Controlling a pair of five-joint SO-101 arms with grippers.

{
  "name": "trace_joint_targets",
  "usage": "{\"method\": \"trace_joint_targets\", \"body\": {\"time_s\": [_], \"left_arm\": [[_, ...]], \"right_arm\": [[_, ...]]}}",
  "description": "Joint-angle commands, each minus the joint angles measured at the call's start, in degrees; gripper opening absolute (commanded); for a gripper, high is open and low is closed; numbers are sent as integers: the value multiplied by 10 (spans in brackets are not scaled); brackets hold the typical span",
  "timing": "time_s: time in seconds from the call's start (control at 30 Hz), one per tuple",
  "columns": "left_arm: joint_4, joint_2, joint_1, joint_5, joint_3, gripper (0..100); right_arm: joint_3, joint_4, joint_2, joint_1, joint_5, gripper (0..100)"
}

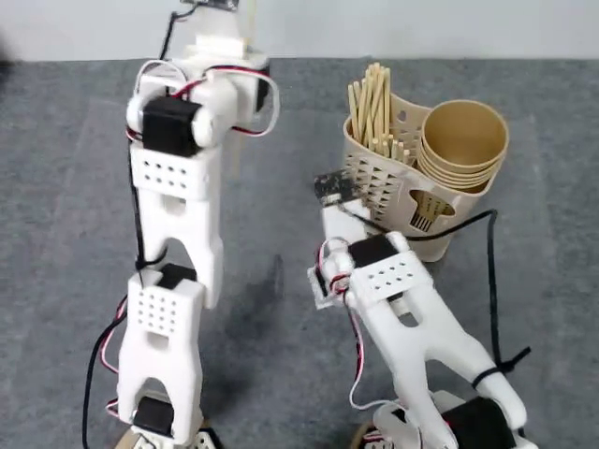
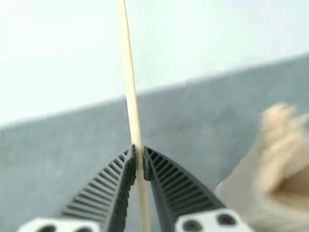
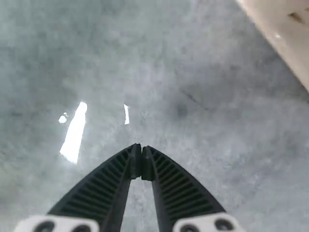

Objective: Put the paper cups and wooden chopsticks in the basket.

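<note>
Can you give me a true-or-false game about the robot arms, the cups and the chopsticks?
1. The left gripper is pinching one chopstick. True.
2. The paper cups are lying on the table. False: they sit stacked inside the basket.
3. The right gripper is holding a cup. False: it is shut on nothing, above the grey table.
4. A bunch of chopsticks stands in the basket. True.

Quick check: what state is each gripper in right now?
Left gripper: closed on a wooden chopstick.
Right gripper: closed, holding nothing.
</note>
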Motion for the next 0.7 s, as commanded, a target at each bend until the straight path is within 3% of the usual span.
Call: {"method": "trace_joint_targets", "body": {"time_s": [0.0,0.17,0.33,0.53,0.67], "left_arm": [[-78,-64,48,31,-32,12],[-156,-84,103,44,-32,12],[-168,-107,143,92,-32,11],[-227,-76,151,161,-32,9],[-248,-55,162,162,-32,9]], "right_arm": [[7,-2,-23,-18,-4,9],[9,-2,-23,-18,-4,9],[9,-2,-23,-18,-4,9],[10,-2,-23,-18,-4,9],[10,-2,-23,-20,-4,9]]}}
